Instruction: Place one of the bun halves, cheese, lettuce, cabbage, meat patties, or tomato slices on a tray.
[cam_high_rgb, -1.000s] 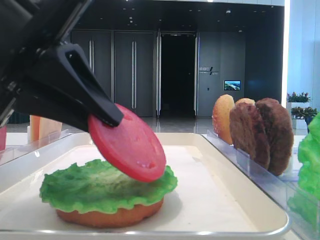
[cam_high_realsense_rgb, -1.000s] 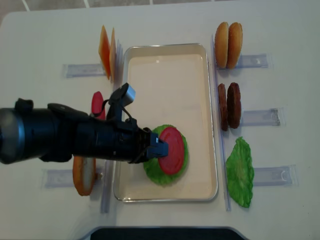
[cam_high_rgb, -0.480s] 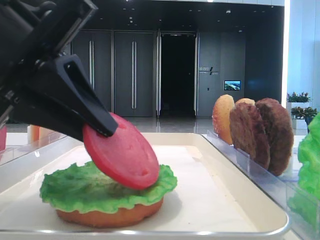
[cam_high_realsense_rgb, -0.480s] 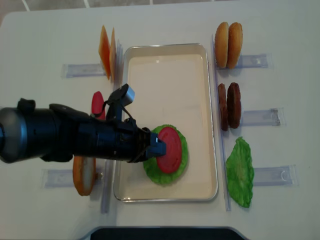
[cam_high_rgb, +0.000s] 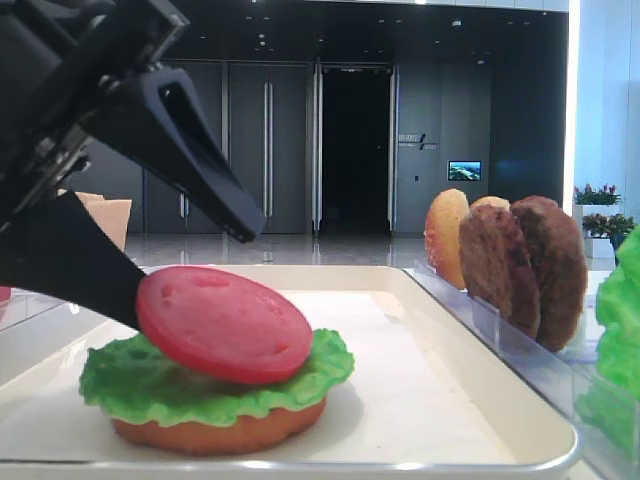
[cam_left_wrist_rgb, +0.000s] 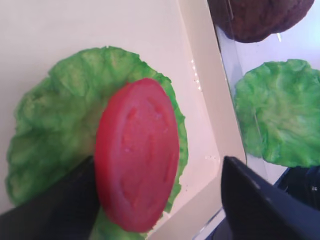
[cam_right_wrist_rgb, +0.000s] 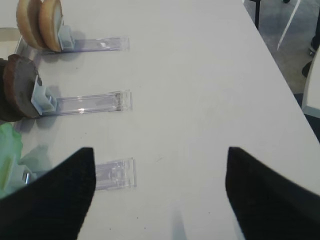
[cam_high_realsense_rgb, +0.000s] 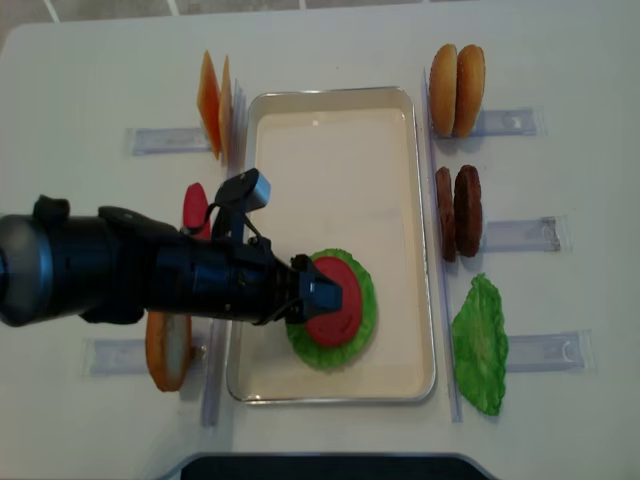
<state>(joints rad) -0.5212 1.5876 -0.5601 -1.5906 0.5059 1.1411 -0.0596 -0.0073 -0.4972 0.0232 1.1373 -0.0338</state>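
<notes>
Tomato slice (cam_high_rgb: 223, 323) lies on the lettuce (cam_high_rgb: 215, 375) in the tray (cam_high_rgb: 450, 395), and the left tool (cam_left_wrist_rgb: 160, 195), wide open and holding nothing, should lift straight up.

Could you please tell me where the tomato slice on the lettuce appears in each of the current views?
Exterior high: tomato slice lower left, atop the lettuce.
Right wrist: not in view.
Left wrist: centre, lying on the lettuce.
Realsense: lower centre, at the left gripper.
Shared landmark: the meat patties, right of the tray.
</notes>
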